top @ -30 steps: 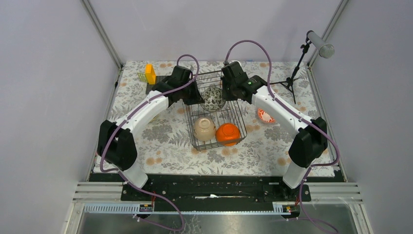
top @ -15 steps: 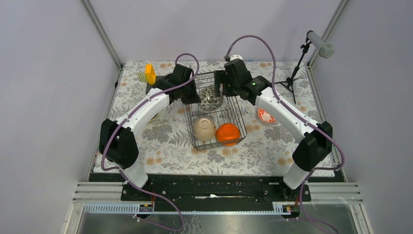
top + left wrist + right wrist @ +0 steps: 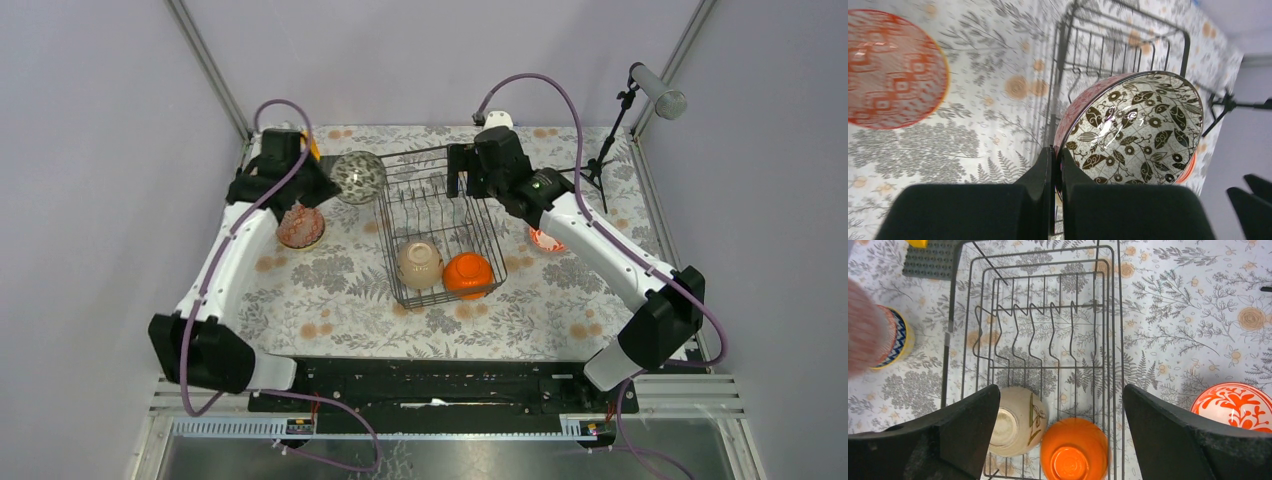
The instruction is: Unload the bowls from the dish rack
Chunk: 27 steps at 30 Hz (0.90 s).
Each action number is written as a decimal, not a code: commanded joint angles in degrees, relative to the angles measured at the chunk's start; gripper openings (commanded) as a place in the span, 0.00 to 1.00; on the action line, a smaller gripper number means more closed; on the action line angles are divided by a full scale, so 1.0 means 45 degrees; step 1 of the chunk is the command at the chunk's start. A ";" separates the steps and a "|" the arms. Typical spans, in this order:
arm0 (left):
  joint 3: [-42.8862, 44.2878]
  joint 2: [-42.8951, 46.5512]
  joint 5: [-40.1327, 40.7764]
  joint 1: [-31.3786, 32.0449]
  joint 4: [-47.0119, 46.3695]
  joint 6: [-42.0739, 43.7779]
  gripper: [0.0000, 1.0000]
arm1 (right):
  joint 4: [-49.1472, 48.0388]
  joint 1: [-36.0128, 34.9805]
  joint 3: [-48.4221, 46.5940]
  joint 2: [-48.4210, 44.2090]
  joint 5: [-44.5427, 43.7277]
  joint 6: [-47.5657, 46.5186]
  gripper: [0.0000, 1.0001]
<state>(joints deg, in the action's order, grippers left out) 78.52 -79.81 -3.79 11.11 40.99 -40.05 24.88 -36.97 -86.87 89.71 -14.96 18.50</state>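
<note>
The left hand pinches the rim of the leaf-patterned bowl, holding it tilted on edge outside the dish rack, just beside the rack's far left corner and near a red-patterned bowl on the worktop. The right hand hangs over the rack with its fingers spread wide. At the rack's near end, the beige bowl and the orange bowl rest upside down, side by side, and a red-and-white bowl sits on the worktop just right of the rack.
</note>
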 commanded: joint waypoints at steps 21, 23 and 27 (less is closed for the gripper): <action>-0.1918 0.0557 0.2241 -0.5409 0.0366 -0.2631 0.00 | -0.0588 -0.0067 0.0533 -0.0822 0.0854 -0.0028 1.00; -0.2050 0.0314 0.2215 -0.5411 0.0389 -0.2814 0.00 | -0.0588 -0.0076 0.0554 -0.0801 0.0915 -0.0011 1.00; -0.2441 -0.0031 0.1946 -0.5419 -0.0145 -0.2999 0.00 | -0.0590 -0.0078 0.0479 -0.0749 0.1127 0.0043 1.00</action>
<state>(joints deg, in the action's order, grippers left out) 68.05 -79.44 4.82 -12.99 45.06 -51.07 23.66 -36.97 -84.20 88.49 -11.42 18.02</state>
